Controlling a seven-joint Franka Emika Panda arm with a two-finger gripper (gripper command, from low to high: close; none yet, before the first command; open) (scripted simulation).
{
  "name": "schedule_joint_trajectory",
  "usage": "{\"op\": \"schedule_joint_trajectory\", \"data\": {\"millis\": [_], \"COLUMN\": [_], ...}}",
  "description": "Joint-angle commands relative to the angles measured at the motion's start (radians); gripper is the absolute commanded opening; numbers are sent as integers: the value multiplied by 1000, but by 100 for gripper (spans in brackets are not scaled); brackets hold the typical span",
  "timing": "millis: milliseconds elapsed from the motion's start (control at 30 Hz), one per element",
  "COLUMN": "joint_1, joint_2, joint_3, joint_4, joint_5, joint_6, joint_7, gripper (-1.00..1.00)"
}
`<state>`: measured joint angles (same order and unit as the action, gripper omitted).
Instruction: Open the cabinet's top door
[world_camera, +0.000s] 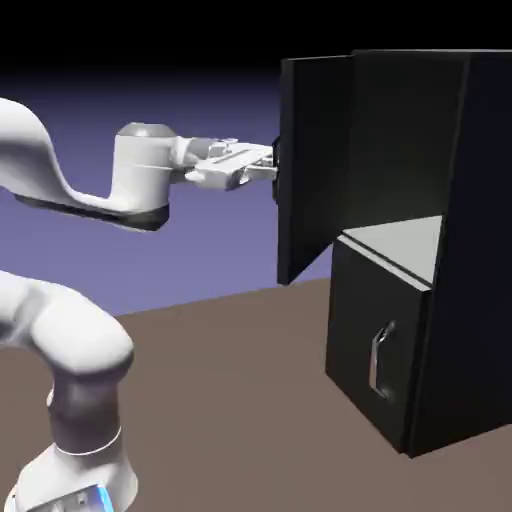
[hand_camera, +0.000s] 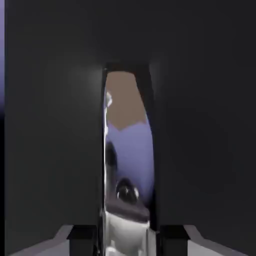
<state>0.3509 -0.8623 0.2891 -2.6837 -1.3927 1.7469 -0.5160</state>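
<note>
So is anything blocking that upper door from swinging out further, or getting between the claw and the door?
Nothing visible. The gripper is already shut on the handle of the top door, which stands wide open. Only bare table and backdrop lie around the door; the lower door is shut underneath.

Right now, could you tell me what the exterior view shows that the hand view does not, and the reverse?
Only the exterior view shows the whole cabinet: its top door swung wide open, the pale grey shelf exposed, the lower door shut with its handle, plus the white arm and brown table.

Only the hand view shows the top door's handle close up, a shiny curved strip mirroring the scene.

Both show the pincer, closed on that handle, and the black door panel.
</note>
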Motion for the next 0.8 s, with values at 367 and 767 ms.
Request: {"op": "schedule_joint_trajectory", "data": {"millis": [367, 767], "joint_1": [-137, -234], "joint_2": [361, 742], "joint_3": [353, 564], "joint_4": [333, 675], "joint_5": [265, 306], "joint_6": [-521, -968], "joint_7": [103, 251], "gripper": [-100, 100]}}
